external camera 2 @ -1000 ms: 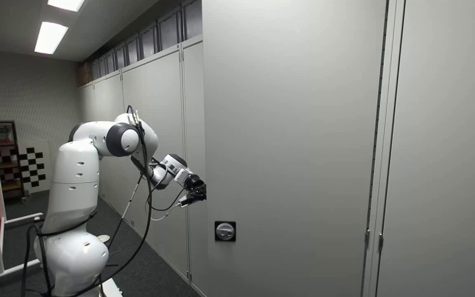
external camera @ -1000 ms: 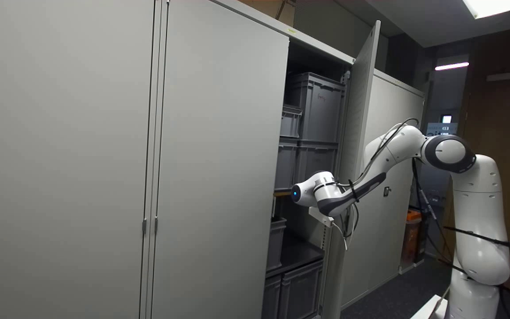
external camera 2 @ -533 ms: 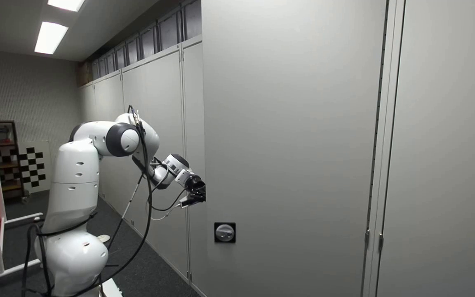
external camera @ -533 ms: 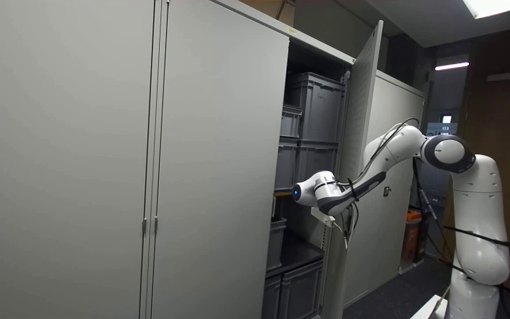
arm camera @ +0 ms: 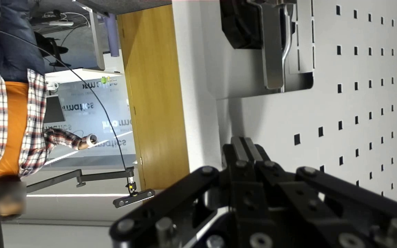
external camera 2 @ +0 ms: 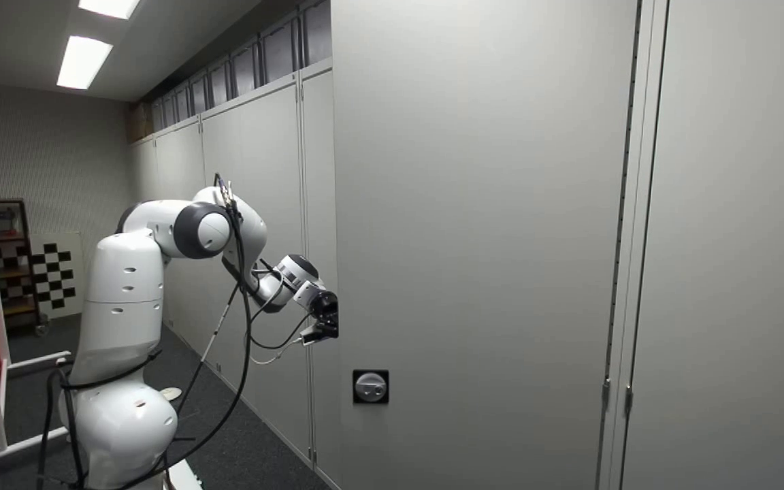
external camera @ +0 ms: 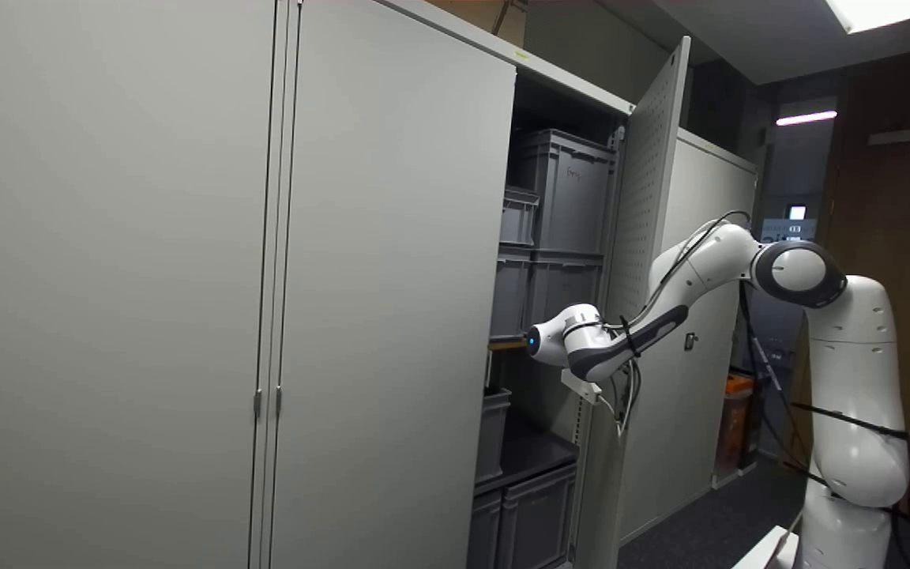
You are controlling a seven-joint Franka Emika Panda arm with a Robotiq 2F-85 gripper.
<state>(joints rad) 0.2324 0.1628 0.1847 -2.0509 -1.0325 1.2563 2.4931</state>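
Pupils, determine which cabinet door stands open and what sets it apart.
The perforated cabinet door beside the gripper: it juts outward, exposing grey crates, while the other visible cabinet doors sit closed.

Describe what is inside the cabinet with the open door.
Beside the open door, gray bins stand on shelves, some stacked. What lies farther behind the closed door, or in the bins, is hidden.

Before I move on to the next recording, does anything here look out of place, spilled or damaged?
Nothing looks spilled or damaged. Only the cabinet door stands out: it is open, baring grey bins, while neighbouring doors look shut. The closed gripper is near that door's inner face, so this is probably deliberate.
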